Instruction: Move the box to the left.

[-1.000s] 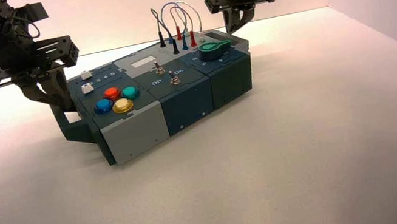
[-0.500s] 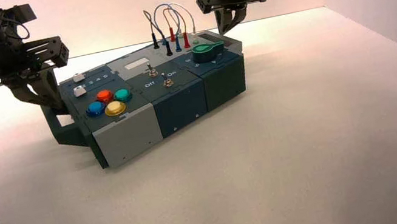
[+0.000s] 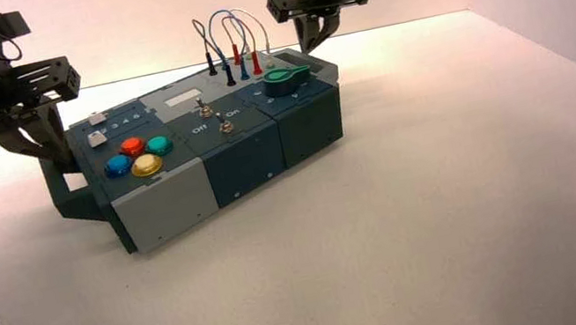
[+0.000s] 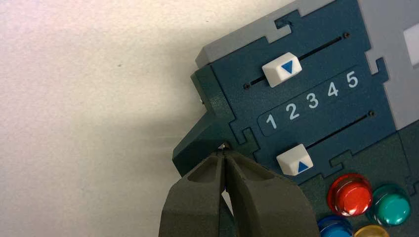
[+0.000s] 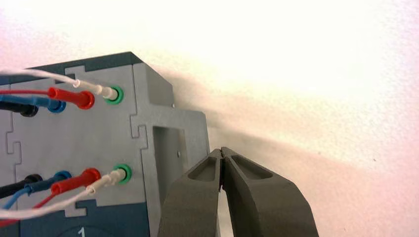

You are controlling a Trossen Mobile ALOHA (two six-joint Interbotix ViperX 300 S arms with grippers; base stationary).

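Two grippers bracket the box [image 3: 201, 146]: clenched left gripper [image 4: 225, 160] at its teal end handle [image 4: 200, 143], clenched right gripper [image 5: 221, 157] at the grey end, likely to slide it left.

The left gripper [image 4: 225, 157] fills the lower centre of the frame, fingertips pressed together at the teal end handle [image 4: 200, 143] of the box [image 4: 316, 123]. Right of it sit two white sliders [image 4: 282, 71] around numerals 1 to 5, with red [image 4: 350, 193], green, blue and yellow buttons lower right.
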